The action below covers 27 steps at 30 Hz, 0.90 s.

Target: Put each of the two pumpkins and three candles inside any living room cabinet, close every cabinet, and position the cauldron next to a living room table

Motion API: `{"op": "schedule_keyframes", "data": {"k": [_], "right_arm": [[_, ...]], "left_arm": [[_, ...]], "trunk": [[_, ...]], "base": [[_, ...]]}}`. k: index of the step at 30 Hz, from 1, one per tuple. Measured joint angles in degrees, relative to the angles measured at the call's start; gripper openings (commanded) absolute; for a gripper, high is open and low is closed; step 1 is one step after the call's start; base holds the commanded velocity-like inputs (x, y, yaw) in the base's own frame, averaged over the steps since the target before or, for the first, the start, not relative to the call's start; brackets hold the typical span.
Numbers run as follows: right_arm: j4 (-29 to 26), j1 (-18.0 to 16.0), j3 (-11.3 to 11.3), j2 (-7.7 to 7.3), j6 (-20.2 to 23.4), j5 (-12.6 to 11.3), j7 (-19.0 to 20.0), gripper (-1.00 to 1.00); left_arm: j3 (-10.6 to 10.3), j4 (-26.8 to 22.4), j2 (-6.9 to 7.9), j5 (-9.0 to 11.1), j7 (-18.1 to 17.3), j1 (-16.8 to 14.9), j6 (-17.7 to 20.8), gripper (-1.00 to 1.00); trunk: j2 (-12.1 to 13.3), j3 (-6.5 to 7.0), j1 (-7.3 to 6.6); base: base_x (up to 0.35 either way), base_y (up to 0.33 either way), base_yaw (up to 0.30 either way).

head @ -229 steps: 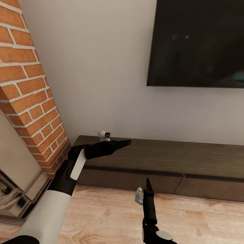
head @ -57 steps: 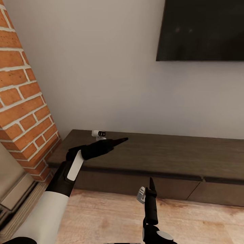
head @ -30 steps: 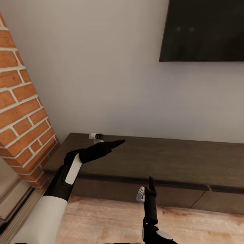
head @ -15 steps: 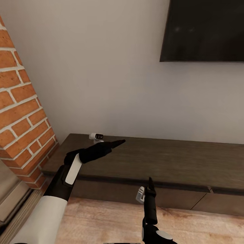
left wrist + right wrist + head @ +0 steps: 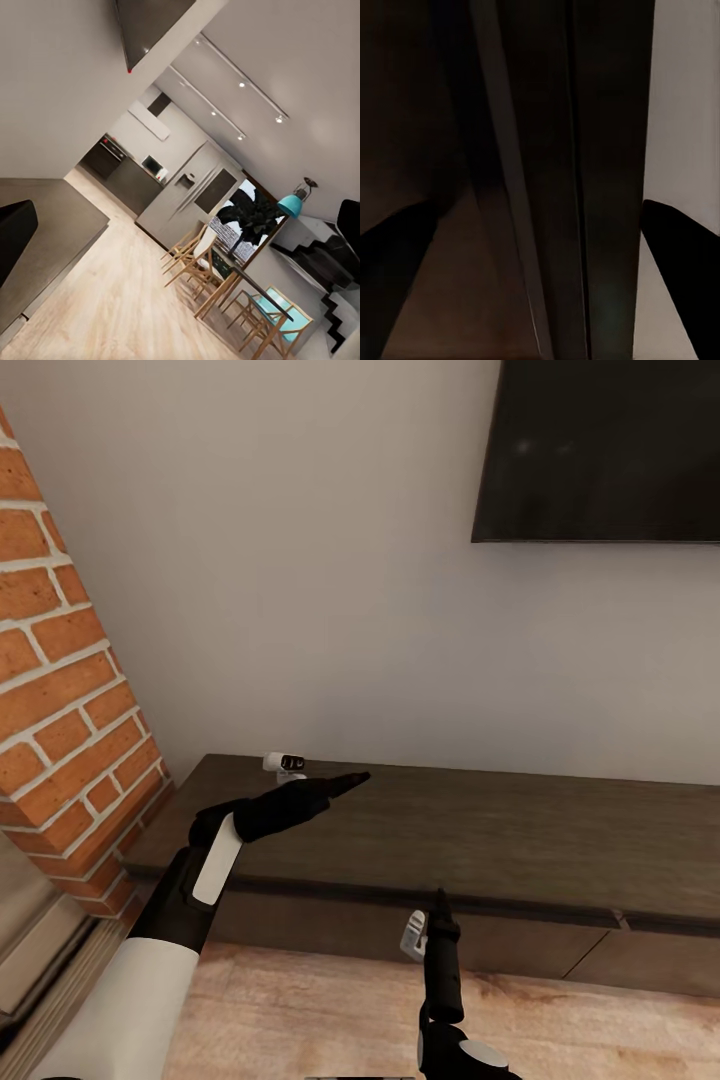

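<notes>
The right tool [image 5: 438,900] points straight up the head view at the front edge of the cabinet [image 5: 480,830], its tip at the seam where the flat top overhangs the drawer fronts; from there the drawer fronts lie just ahead and slightly below it. In the right wrist view two dark fingers [image 5: 679,255] frame the sides with a broad gap between them, so this tool is spread, with nothing in it, and the dark cabinet front runs close between them. The cabinet's long axis runs across the robot, from the brick column [image 5: 60,690] on its left out past the right edge under the wall-mounted screen [image 5: 600,450]. The left tool [image 5: 345,782] hangs over the cabinet top, pointing along that axis toward the robot's right; I cannot tell whether it is spread or pressed together. The right arm is the nearer to a drawer front, and it looks placed to catch the edge and pull toward the robot over the wood floor [image 5: 330,1010]. All visible fronts sit flush, so the cabinet appears closed for now.
</notes>
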Motion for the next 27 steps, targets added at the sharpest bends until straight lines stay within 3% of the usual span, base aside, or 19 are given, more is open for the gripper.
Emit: {"op": "schedule_keyframes", "data": {"k": [17,22,27], "right_arm": [[0.0,0.0,0.2,0.00,0.3,-0.1,-0.2,-1.00],[0.0,0.0,0.2,0.00,0.3,-0.1,-0.2,-1.00],[-0.1,0.0,0.3,0.00,0.4,0.1,-0.4,-1.00]], "left_arm": [[0.0,0.2,0.00,0.0,0.0,0.0,0.0,1.00],[0.2,0.5,0.05,2.3,0.0,0.0,0.0,1.00],[0.3,0.6,0.08,2.9,0.0,0.0,0.0,1.00]], "trunk": [[0.0,0.00,0.00],[0.0,0.00,0.00],[0.0,0.01,0.00]], "base": [[0.000,0.000,0.000],[0.000,0.000,0.000],[-0.049,0.000,0.000]]}}
